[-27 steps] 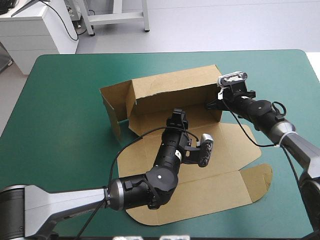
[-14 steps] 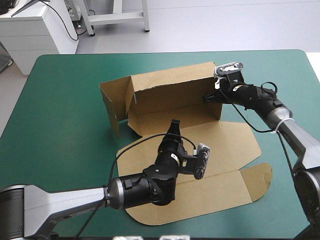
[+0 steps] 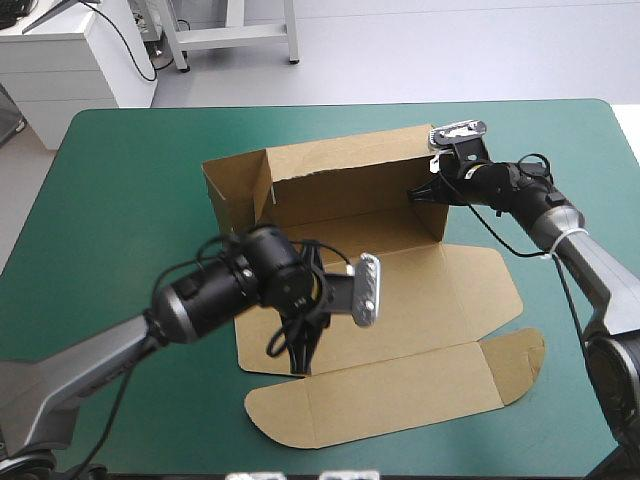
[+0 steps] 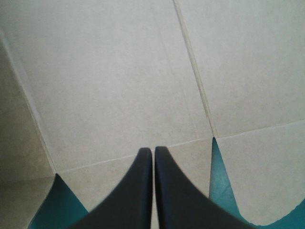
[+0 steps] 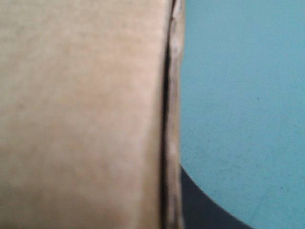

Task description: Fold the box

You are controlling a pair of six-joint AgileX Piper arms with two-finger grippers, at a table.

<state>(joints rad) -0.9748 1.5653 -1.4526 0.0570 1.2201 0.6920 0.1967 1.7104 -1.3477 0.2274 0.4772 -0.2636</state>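
High view, box (image 3: 400,290): mid-table, far wall raised, lid flat; right gripper (image 3: 418,195) at that wall's right end.
Left wrist view, left gripper (image 4: 153,150): fingers pressed together, brown board ahead.
Right wrist view, fingers: clamped on wall edge; one black finger (image 5: 205,212) visible.

Box (image 3: 400,330) is lying mid-counter (image 3: 120,200). Its rear wall (image 3: 350,185) is standing upright on the side toward the far edge, with a side flap (image 3: 232,195) standing at that wall's left end. The flat panels (image 3: 430,300) are spreading from the wall toward the near edge. Left end effector (image 4: 153,151) is hanging over the flat panels' left part, fingers pressed together, tips well above them. Right end effector (image 3: 420,195) is gripping the rear wall's right end.
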